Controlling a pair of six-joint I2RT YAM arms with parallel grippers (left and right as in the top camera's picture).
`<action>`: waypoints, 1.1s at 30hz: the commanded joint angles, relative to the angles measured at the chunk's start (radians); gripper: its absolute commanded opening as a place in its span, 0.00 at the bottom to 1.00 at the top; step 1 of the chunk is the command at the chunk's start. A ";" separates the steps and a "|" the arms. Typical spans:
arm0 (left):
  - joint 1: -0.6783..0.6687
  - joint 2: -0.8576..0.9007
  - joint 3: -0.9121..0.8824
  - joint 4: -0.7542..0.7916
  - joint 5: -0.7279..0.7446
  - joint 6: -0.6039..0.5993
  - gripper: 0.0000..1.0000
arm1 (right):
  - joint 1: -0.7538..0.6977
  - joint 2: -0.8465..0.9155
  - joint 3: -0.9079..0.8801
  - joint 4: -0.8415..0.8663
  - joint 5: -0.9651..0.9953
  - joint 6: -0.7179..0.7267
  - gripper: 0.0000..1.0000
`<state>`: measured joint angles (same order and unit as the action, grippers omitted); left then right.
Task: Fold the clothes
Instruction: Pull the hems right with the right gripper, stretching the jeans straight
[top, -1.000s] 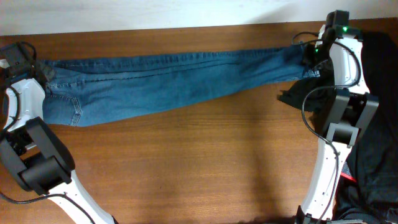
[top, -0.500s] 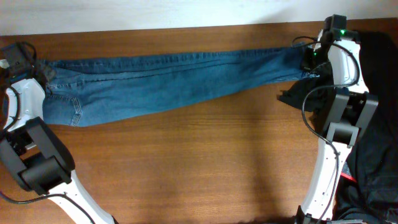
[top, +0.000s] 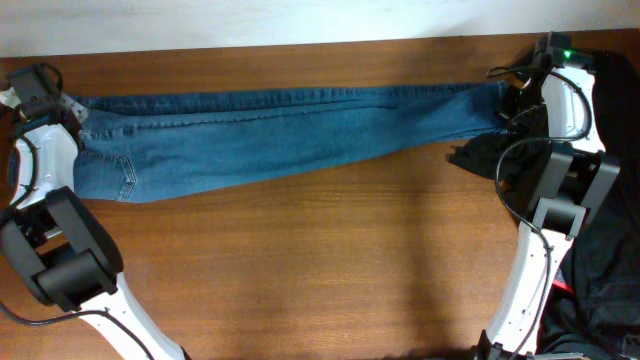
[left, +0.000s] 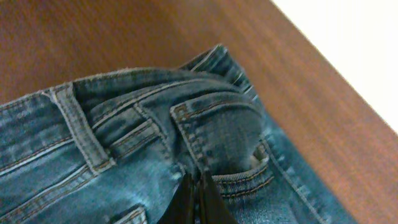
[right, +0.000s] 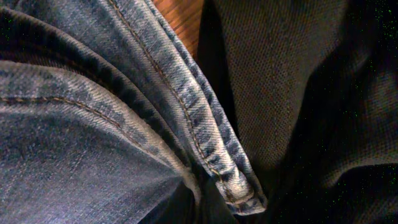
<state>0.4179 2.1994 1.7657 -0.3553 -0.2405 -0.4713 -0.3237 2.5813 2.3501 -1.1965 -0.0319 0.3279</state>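
Note:
The clothes, a pair of blue denim jeans (top: 270, 135), lie stretched in a long band across the far side of the table, waist at the left and leg hems at the right. My left gripper (top: 62, 105) is shut on the waistband by a pocket (left: 198, 186); belt loops and pocket stitching (left: 230, 134) show above its black fingers. At the other end my right gripper (top: 512, 100) is shut on the jeans' hem (right: 205, 193), where the stitched cuff edge (right: 239, 180) folds over its dark fingers.
Dark black cloth (top: 600, 240) is heaped along the table's right edge and under the right arm (right: 311, 93). The brown wooden table (top: 300, 260) stretches out in front of the jeans. A pale wall (top: 250, 20) runs behind its far edge.
The right gripper has shut on the jeans' hem. The left gripper has kept its hold on the waistband.

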 joint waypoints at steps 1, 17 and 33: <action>0.016 0.012 0.013 0.044 -0.073 0.016 0.01 | -0.020 -0.001 -0.011 0.005 0.096 0.002 0.04; 0.012 0.111 0.015 0.074 0.092 0.170 0.98 | 0.004 0.000 -0.011 0.008 0.096 0.002 0.13; 0.046 0.158 0.015 -0.107 -0.045 0.242 0.99 | 0.003 0.000 -0.011 -0.003 0.062 -0.009 0.40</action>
<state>0.4351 2.3074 1.7763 -0.4133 -0.2070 -0.2611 -0.3122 2.5809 2.3501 -1.1934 -0.0055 0.3241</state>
